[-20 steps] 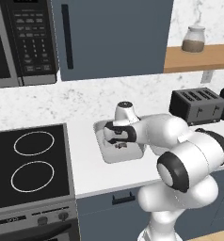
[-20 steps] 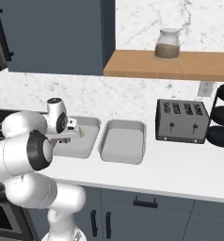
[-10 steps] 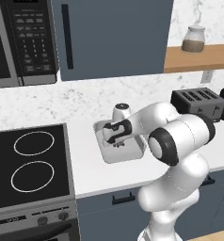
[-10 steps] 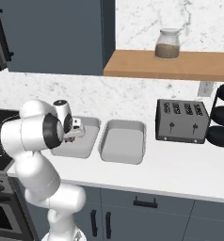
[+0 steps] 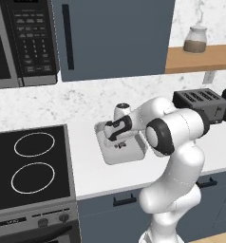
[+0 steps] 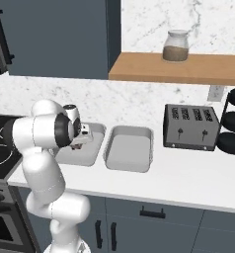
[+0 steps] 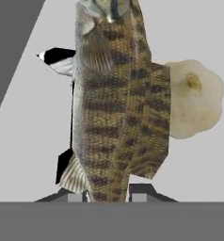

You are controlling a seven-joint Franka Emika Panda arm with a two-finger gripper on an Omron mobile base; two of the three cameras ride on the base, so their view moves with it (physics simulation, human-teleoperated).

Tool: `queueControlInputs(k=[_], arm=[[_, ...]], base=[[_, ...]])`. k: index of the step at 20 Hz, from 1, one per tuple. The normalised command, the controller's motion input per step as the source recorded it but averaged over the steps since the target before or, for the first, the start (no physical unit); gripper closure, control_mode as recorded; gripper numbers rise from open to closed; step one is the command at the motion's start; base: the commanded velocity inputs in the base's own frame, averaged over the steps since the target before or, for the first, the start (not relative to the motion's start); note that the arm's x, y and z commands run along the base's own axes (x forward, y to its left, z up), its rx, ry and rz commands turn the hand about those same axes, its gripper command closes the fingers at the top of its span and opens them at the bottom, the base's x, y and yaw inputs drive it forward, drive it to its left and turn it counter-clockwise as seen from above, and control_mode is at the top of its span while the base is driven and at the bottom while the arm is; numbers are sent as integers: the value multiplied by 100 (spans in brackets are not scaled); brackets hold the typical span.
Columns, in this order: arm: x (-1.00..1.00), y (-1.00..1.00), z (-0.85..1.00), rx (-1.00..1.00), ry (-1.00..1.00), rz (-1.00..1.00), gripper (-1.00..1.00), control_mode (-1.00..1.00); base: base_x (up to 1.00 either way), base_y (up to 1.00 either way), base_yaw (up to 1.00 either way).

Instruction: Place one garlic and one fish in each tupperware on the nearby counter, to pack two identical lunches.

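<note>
One lunch is nearly packed: the tool grips the brown fish at frame centre over the left tupperware, beside a garlic; the right tupperware looks unfilled

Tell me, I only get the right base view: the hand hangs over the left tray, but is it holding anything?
Observer: Yes. The hand view shows a brown striped fish clamped between the fingers.
Operator: Is that tray bare underneath?
Observer: No. A pale garlic bulb lies on the floor of the tray, beside the fish.
</note>
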Motion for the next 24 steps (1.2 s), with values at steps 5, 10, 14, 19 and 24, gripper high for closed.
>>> queueControlInputs(k=[5,10,14,19,24], arm=[[14,-11,-44,-1,8,0,100,-100],[23,0,-44,-4,5,0,-100,-100],[-31,-29,10,0,0,0,-100,-100],[-65,-13,37,0,-3,0,-100,-100],[-72,0,59,0,-11,0,-100,-100]], base=[[0,0,0],[0,0,0],[0,0,0],[0,0,0],[0,0,0]])
